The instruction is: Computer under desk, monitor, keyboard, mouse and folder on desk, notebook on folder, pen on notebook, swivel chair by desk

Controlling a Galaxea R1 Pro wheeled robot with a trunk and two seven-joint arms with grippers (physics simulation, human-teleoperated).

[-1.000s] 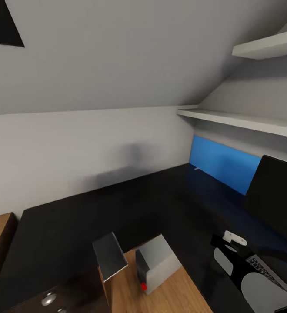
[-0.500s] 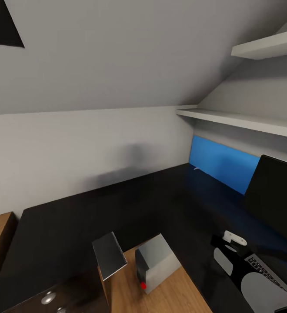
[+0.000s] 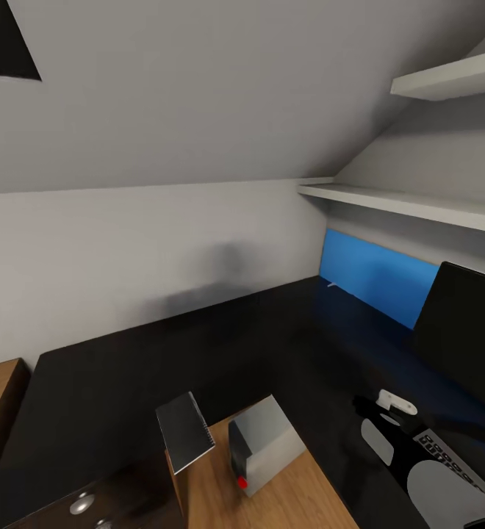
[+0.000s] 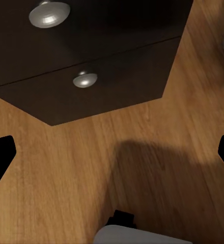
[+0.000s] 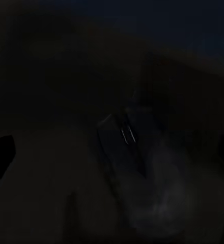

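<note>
Head view: right arm (image 3: 426, 470) low over desk (image 3: 125, 382).

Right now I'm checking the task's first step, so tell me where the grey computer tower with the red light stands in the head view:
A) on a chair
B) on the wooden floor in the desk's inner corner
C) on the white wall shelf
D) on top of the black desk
B: the computer tower stands on the wooden floor, tucked into the corner of the black desk.
</note>
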